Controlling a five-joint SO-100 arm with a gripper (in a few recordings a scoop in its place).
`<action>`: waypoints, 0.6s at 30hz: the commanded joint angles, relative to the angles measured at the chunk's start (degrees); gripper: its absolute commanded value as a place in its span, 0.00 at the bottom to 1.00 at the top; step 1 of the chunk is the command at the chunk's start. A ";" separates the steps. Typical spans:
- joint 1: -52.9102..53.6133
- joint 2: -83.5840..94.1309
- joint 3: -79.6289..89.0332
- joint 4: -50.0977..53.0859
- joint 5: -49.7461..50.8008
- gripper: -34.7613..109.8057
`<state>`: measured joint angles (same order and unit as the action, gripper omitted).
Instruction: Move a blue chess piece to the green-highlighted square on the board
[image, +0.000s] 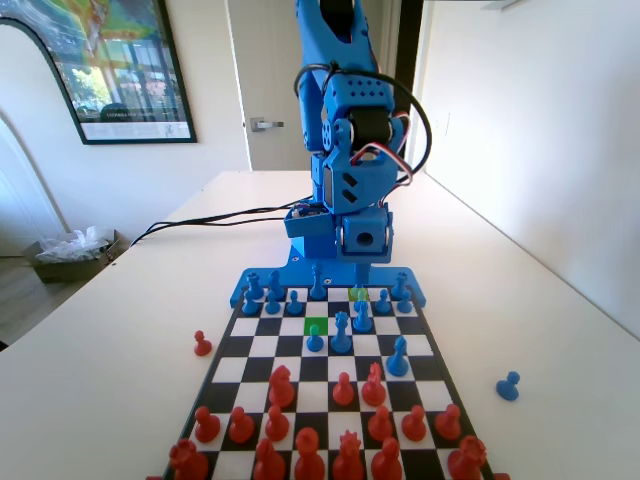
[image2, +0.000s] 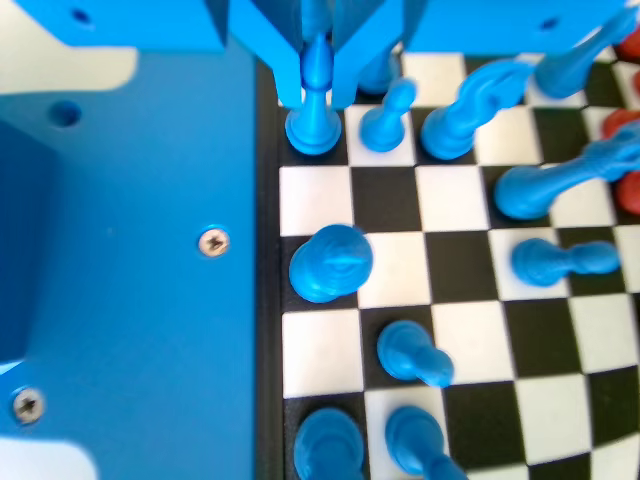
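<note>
The risk from here is judged from crowding. Low in the wrist view, blue back-row pieces stand spaced along the board edge with round-headed pawns one row in, and just right of the claw another pawn and a taller leaning piece stand close by. A lift that tilts or swings right could topple them. A loose hold on the narrow top could also let the piece slip and fall.

At the top of that view, the claw has its jaws narrowed around the blue chess piece, one on each side of its pointed top. It looks clenched on the piece, though the blur hides whether both jaws truly touch. The piece's base rests on a dark square in the back row.

In the fixed view, the green-highlighted square lies centre frame, empty, with a blue pawn just below it and a taller piece beside it. A careless set-down could strike either. The claw hangs low over the board's far row.
</note>
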<state>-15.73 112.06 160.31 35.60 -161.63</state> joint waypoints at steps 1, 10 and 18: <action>-0.62 0.53 0.35 -0.79 -0.97 0.25; -0.44 0.53 0.53 -1.05 -1.05 0.25; -0.53 1.58 -3.25 6.06 0.44 0.25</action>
<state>-15.73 112.06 159.96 37.00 -161.19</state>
